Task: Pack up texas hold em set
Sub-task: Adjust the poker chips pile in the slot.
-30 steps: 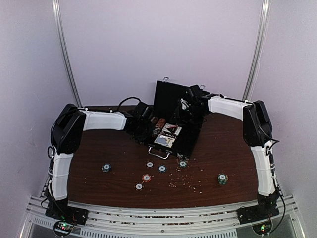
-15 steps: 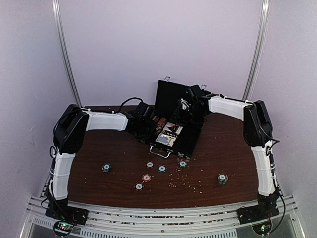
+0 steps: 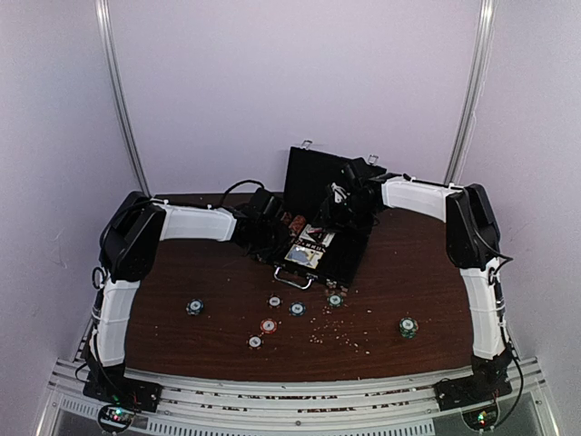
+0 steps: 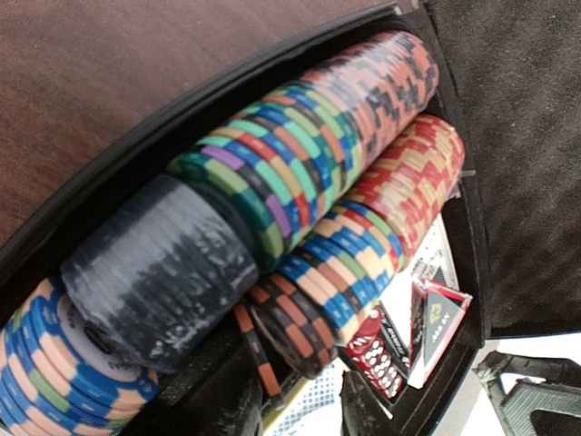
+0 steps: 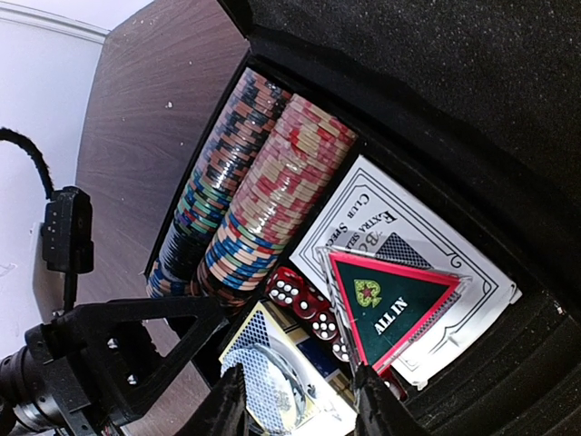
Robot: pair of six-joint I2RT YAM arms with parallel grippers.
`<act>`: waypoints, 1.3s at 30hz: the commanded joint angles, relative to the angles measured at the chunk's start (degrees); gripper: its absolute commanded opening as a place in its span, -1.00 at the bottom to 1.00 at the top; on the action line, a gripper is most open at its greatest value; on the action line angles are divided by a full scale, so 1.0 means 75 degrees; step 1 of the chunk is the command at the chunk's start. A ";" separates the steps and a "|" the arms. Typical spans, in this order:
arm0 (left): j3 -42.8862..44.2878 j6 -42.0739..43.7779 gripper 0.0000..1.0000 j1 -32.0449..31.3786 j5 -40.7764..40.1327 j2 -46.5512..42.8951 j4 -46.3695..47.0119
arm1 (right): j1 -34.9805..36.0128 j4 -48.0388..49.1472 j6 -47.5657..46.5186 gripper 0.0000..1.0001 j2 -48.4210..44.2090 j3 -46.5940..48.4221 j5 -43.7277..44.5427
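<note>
Crowding inside the rim of the case [image 3: 343, 265], left gripper [image 4: 295, 400] hangs slightly parted, holding nothing, over chip rows [image 4: 318, 154]; right gripper [image 5: 300, 392] straddles a card deck [image 5: 263, 350], hold unclear.

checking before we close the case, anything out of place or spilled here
Yes. Several poker chips lie loose on the table in front of the open case instead of in its rows. Pale specks are scattered on the wood near them, like spilled crumbs.

"ALL IN" on triangular token [image 5: 386, 304]
</note>
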 commanded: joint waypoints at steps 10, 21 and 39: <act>0.0341 0.0565 -0.38 0.0011 0.0139 0.0413 0.0527 | -0.0055 -0.0019 -0.0115 -0.19 -0.0431 -0.0054 0.0003; 0.0744 0.0863 -0.37 0.0022 0.0137 0.0660 0.0368 | -0.0055 -0.0044 -0.0153 -0.19 -0.0420 -0.0030 0.0000; 0.0849 0.0770 -0.05 0.0016 -0.0143 0.0425 -0.0736 | -0.0066 -0.0079 -0.0212 -0.19 -0.0481 -0.0041 0.0130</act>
